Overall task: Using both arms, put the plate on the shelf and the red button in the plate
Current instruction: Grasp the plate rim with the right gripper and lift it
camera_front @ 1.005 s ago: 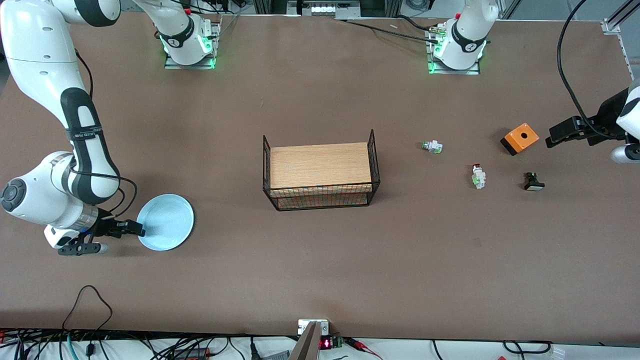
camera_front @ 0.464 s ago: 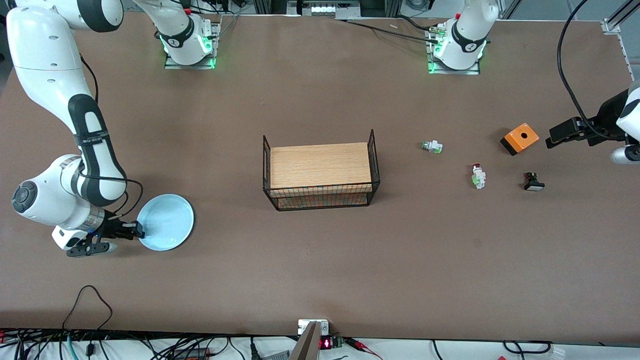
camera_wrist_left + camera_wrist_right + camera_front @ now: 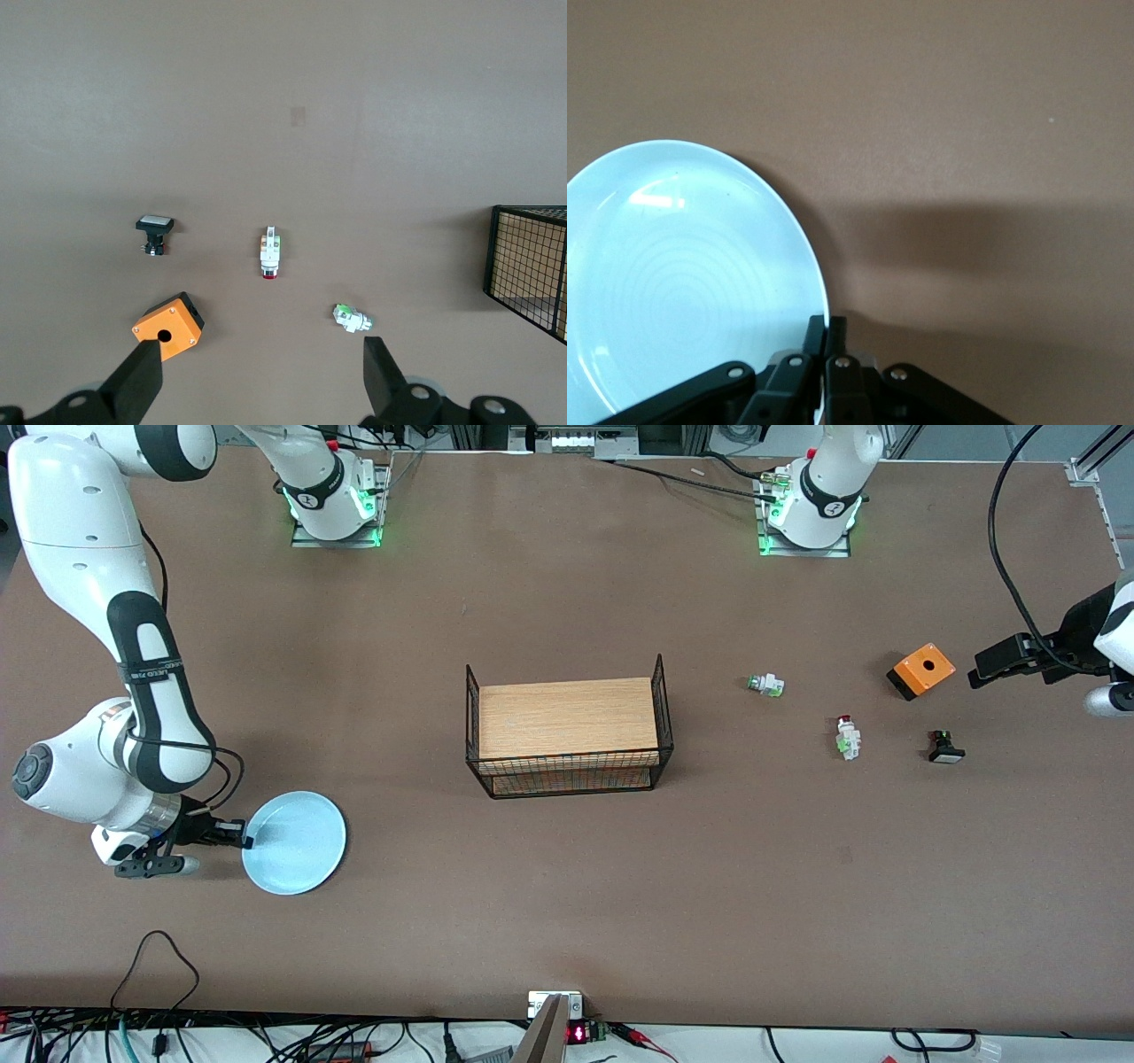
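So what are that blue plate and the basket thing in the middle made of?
The plate looks like glazed ceramic, or maybe glossy plastic: smooth, with bright glare and faint concentric rings. The basket looks like thin black metal wire mesh, with a pale, matte, wood-grained board on top.

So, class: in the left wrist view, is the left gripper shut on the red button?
No: the left gripper is open above the table, and the red button lies apart from it.
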Available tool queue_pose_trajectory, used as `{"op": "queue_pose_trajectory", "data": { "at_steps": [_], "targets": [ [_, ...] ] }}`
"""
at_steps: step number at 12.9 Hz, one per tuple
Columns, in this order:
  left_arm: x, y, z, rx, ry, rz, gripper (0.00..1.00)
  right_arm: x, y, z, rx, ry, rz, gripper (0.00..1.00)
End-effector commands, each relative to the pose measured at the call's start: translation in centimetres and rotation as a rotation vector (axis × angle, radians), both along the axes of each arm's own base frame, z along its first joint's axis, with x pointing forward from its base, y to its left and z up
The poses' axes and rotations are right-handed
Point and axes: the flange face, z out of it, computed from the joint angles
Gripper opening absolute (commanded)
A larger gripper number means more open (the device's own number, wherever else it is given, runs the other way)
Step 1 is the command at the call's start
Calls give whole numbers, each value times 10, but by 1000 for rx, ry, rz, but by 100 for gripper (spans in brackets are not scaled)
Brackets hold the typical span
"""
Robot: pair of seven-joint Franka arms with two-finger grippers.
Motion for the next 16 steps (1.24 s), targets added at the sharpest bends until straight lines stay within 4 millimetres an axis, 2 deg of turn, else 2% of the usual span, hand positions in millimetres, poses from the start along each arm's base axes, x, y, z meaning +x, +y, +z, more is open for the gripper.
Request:
{"op": "queue_pose_trajectory", "data": {
  "at_steps": [1, 6, 9, 10, 11, 13, 14, 16],
  "targets": [
    [0, 3, 1, 11, 6, -2, 100, -4, 1, 27, 56, 54, -33, 0],
    [1, -2, 0, 13, 8, -5, 100, -16, 7, 117, 117, 161, -66, 0],
    [1, -6, 0, 14, 7, -18, 100, -34, 3, 160, 121, 265, -98, 0],
    [1, -4, -3, 13, 14, -15, 100, -37, 3, 182, 102, 279, -105, 0],
    [7, -7, -16, 14, 37, -15, 100, -36, 6, 215, 83, 285, -127, 0],
    [9, -6, -20, 12, 43, -10, 100, -42, 11, 244, 83, 370, -159, 0],
    [12, -7, -32, 12, 69, -14, 100, -44, 18, 262, 81, 406, -184, 0],
    [14, -4, -39, 23, 85, -11, 100, -46, 38, 297, 70, 441, -230, 0]
  ]
}}
